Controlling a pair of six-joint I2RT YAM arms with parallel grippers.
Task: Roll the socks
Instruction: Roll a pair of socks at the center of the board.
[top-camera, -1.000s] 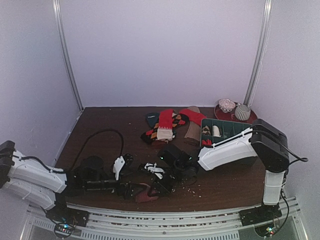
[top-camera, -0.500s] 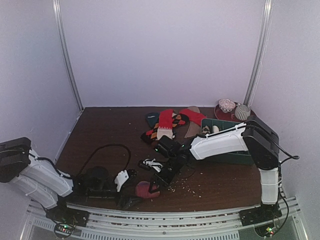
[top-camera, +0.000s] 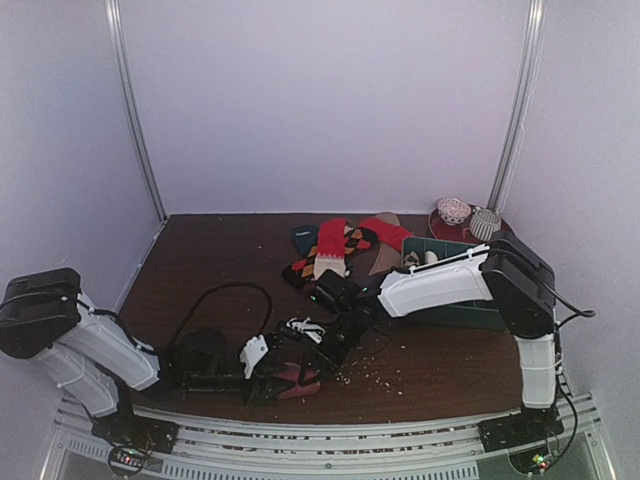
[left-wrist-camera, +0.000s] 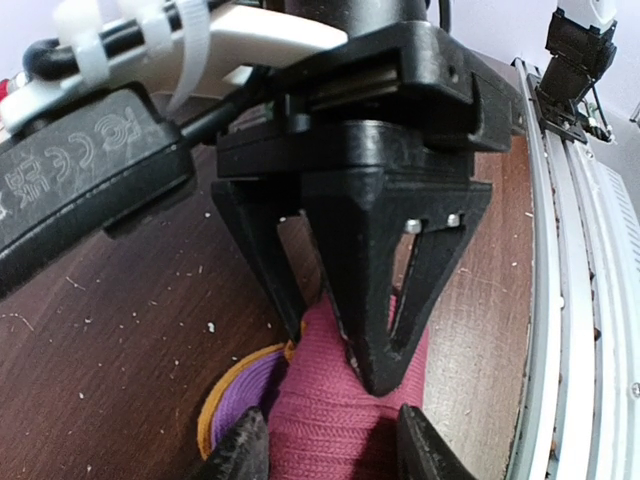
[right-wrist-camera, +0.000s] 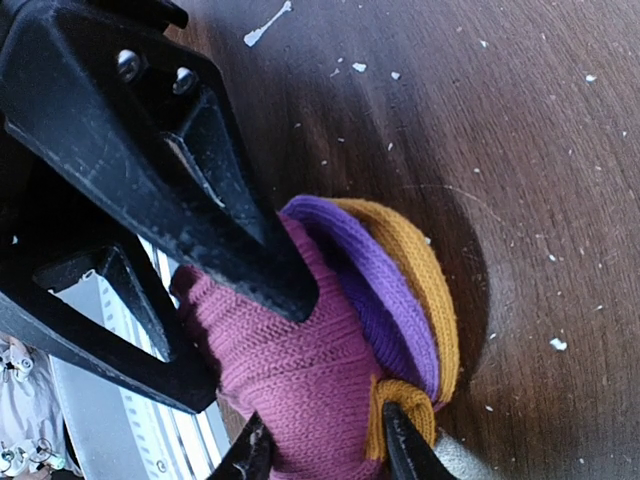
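A sock banded magenta and purple with an orange edge lies bunched near the table's front edge. My left gripper reaches in from the left and is shut on its magenta part, a fingertip pressed against each side. My right gripper comes down from the right and pinches the same sock where magenta meets orange. In the left wrist view the right gripper bites the fabric just beyond my left gripper. In the right wrist view the left gripper clamps the magenta fold above my right gripper.
More socks lie heaped at the back centre. A green tray with compartments sits behind the right arm, and a red plate with two rolled balls stands at the back right. A black cable loops at front left. A metal rail runs along the near edge.
My left gripper slid right along the front edge to the sock and closed on it. My right arm drew back a little and kept its hold on the sock.
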